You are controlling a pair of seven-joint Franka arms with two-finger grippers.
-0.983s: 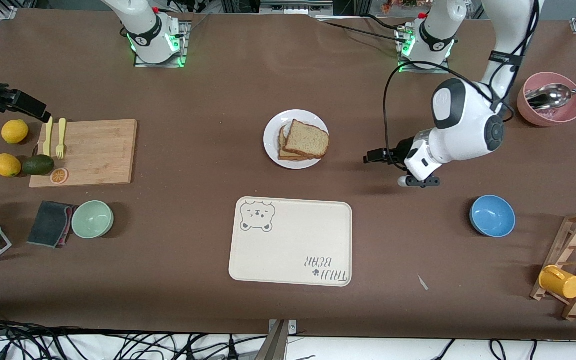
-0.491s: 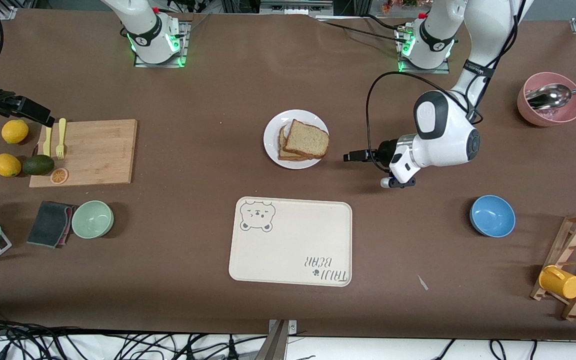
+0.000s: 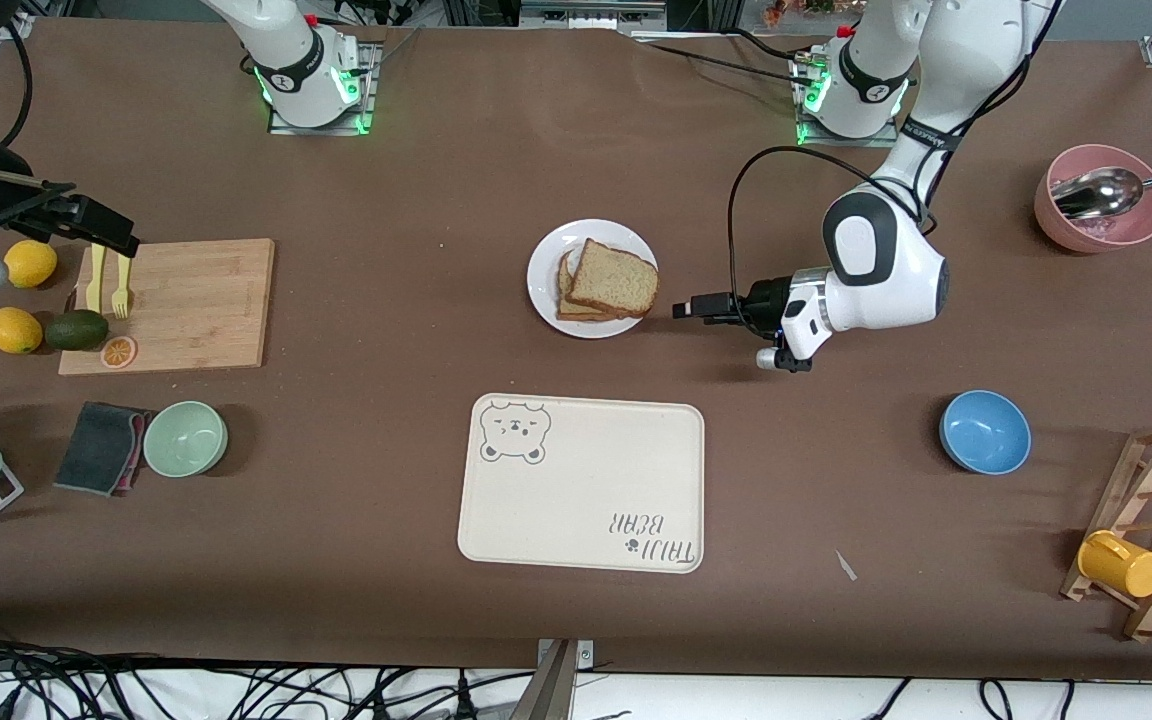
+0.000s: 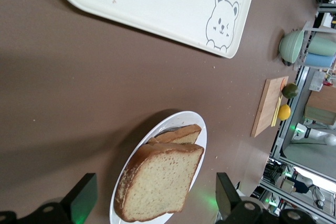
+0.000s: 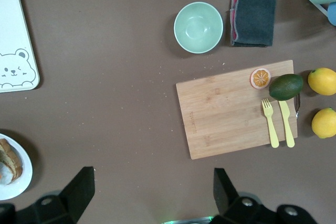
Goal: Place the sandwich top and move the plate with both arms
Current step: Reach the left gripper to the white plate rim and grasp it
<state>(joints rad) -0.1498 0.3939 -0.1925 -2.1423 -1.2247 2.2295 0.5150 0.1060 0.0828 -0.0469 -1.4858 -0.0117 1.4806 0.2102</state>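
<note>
Sandwich top: our light-brown wholemeal bread slice sits on the stack on the small round white plate
Left gripper: wide open, empty, beside the plate; we risk nudging it
Right gripper: open, empty, over the wooden cutting board

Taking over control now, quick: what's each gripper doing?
Left gripper: open, empty, beside the plate.
Right gripper: open, empty, over the cutting board.

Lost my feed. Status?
Left gripper open beside plate. Right gripper open, over cutting board. Sandwich top placed. Nothing blocking.
</note>
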